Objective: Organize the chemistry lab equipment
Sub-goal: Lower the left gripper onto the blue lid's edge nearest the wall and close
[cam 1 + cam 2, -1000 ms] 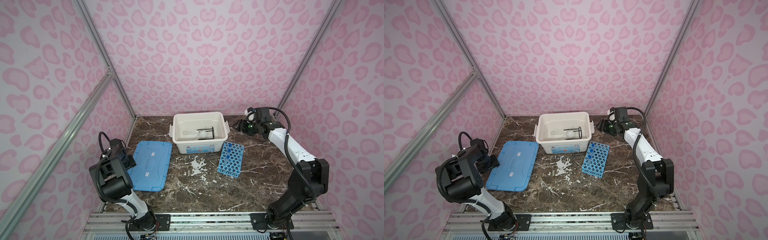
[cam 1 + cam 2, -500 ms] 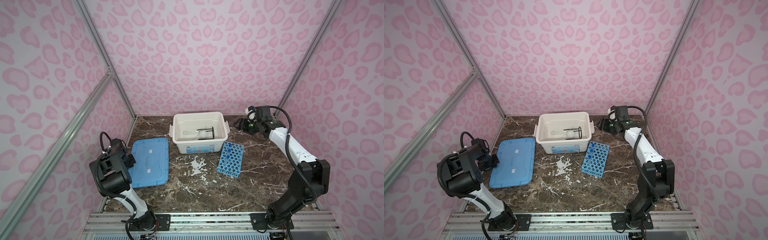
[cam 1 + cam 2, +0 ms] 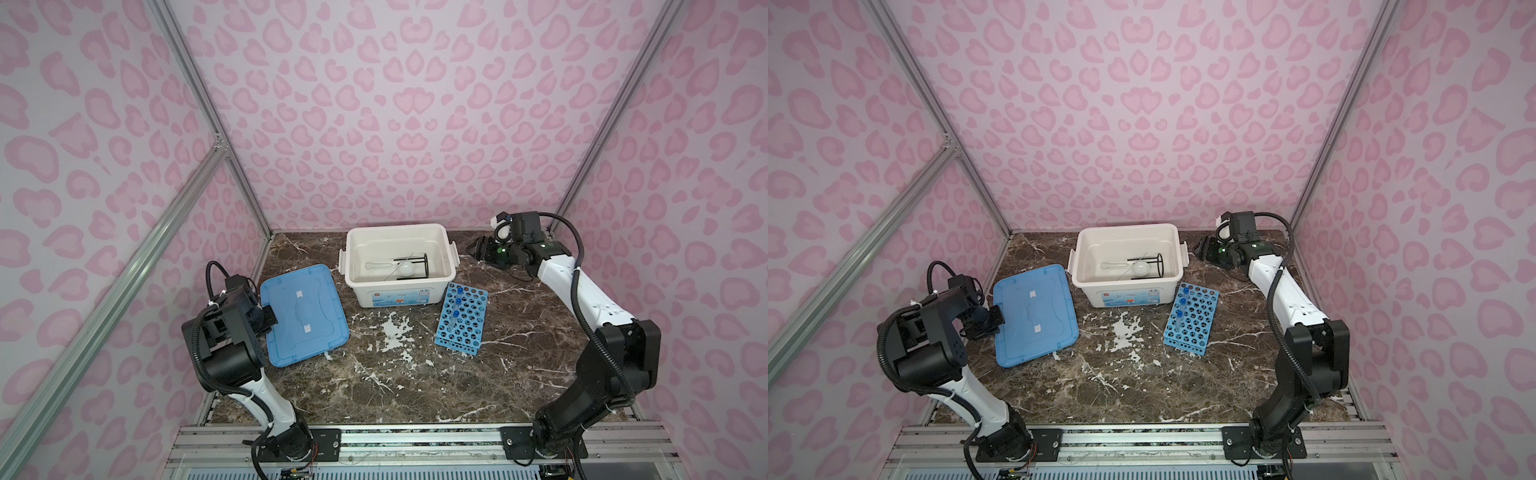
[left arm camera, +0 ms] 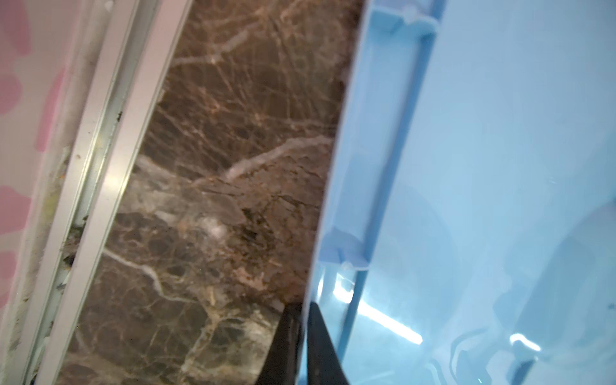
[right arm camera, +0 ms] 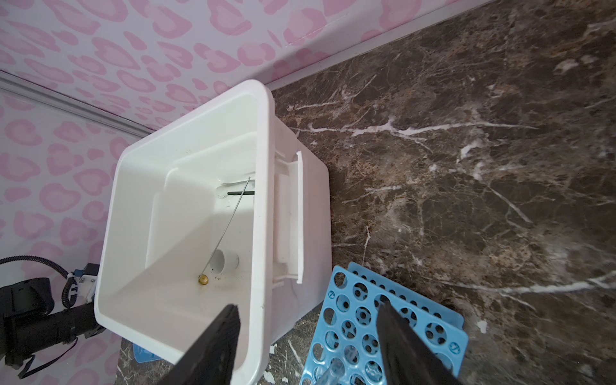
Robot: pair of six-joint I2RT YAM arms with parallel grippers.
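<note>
My left gripper is shut on the left edge of the flat blue lid, one finger on each face of its rim. The white box stands open at the back. In it lie a black wire ring stand, a white pestle, a white dish and a white cup. The blue rack lies right of the box with blue-capped tubes in it. My right gripper hangs open and empty beside the box's right wall.
A thin metal rod with a brass ball end lies in the box. The aluminium frame rail runs close along the lid's left side. White flecks mark the marble in front of the box.
My left gripper has shut on the lid's left edge. The lid has turned, its far end swinging left. The right arm has not moved.
</note>
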